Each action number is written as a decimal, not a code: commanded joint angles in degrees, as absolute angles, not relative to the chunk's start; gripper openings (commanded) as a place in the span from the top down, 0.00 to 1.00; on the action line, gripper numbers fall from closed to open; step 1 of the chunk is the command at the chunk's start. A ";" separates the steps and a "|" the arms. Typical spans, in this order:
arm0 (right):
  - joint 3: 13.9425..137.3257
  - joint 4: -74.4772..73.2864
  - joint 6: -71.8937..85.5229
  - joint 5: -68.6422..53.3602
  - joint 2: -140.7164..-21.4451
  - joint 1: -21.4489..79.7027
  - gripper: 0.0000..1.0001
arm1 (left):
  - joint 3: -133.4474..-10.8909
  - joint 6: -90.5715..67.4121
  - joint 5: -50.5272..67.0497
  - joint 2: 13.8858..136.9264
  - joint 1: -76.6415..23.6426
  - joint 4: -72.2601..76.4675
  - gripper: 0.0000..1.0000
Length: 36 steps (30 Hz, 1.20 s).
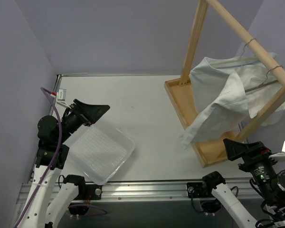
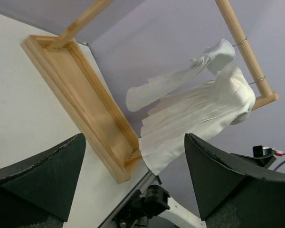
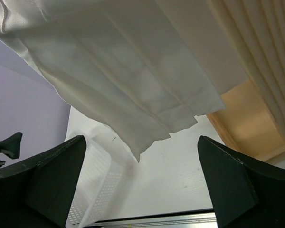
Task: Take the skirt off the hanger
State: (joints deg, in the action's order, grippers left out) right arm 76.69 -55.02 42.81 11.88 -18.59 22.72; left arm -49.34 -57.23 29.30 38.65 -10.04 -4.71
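A white pleated skirt (image 1: 223, 102) hangs from a wire hanger (image 1: 256, 61) on the top rail of a wooden rack (image 1: 237, 33) at the right. Its hem droops over the rack's base. It also shows in the left wrist view (image 2: 199, 114) and fills the top of the right wrist view (image 3: 133, 71). My right gripper (image 1: 233, 148) is open and empty, in front of the skirt, higher than its hem. My left gripper (image 1: 97, 111) is open and empty at the left, above the basket, far from the skirt.
A white perforated plastic basket (image 1: 102, 149) sits on the table at the near left and shows in the right wrist view (image 3: 95, 190). The rack's wooden base tray (image 1: 190, 118) lies on the table at the right. Lilac walls enclose the table.
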 commanded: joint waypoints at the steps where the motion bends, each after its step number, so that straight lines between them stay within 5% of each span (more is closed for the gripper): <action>1: 79.89 -59.31 42.97 18.27 -18.55 25.04 0.00 | -43.95 -73.38 37.53 41.04 -9.67 21.50 0.06; 7: 83.23 -63.27 45.88 20.48 -18.46 29.87 0.00 | -58.50 -53.38 31.57 44.99 -13.79 -3.64 0.05; 15: 82.88 -64.07 45.88 19.17 -23.81 31.90 0.00 | -82.32 -29.20 23.73 66.51 -34.52 -16.14 0.00; 16: 82.88 -63.46 45.70 18.99 -23.91 31.90 0.00 | -85.22 -27.35 25.21 68.62 -34.98 -16.69 0.06; 22: 82.27 -60.47 45.62 16.00 -21.71 32.17 0.00 | -95.71 -16.62 34.52 77.25 -36.82 -11.00 0.07; 36: 83.58 -59.85 46.49 12.83 -23.82 32.26 0.00 | -108.45 -21.00 33.74 96.93 -44.99 4.21 0.07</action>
State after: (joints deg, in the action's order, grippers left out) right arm 82.56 -61.89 46.28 13.45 -21.71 31.97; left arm -103.83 -19.88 32.29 93.84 -43.77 -2.79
